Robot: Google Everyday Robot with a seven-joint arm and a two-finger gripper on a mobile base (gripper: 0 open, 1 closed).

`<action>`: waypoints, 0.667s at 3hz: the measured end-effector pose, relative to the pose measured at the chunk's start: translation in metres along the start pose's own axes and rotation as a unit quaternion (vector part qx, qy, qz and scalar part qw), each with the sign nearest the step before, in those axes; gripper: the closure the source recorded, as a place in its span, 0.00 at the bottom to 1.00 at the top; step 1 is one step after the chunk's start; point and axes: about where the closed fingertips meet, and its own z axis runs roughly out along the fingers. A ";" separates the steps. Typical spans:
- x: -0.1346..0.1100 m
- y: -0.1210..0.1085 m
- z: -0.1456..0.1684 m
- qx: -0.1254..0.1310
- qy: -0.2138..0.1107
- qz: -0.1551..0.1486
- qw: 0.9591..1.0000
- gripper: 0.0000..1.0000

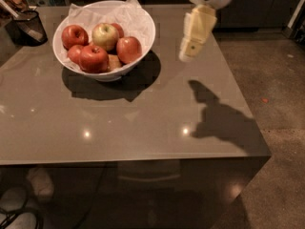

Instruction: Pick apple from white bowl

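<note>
Camera view looks down on a wide grey-brown tabletop whose near edge runs straight across the lower part of the scene and whose right edge slants back toward the far right corner; beyond that right edge lies bare speckled floor. Most of the tabletop is bare and glossy, with an open stretch from the near edge up to the white bowl and another between the bowl and the right edge, where a dark shadow of the arm falls. The white bowl sits in the far left part, well back from the near edge, lined with crumpled white paper that rises above its rim at the back. The cream-coloured pincer hangs from the arm at the top, raised over the far right part of the tabletop, to the right of the bowl, clear of its rim and touching nothing; whether it is wide or narrow cannot be told from this angle, and it holds nothing. A small black mesh cup stands near the far left edge, just beside the bowl but apart from it. Inside the bowl, the apple lies on the right side, nearest the pincer, touching a yellow-green apple behind it, with glossier red apples piled to its left.
</note>
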 end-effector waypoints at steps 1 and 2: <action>-0.044 -0.025 0.019 -0.001 -0.011 -0.044 0.999 0.00; -0.052 -0.026 0.019 0.002 -0.017 -0.047 0.999 0.00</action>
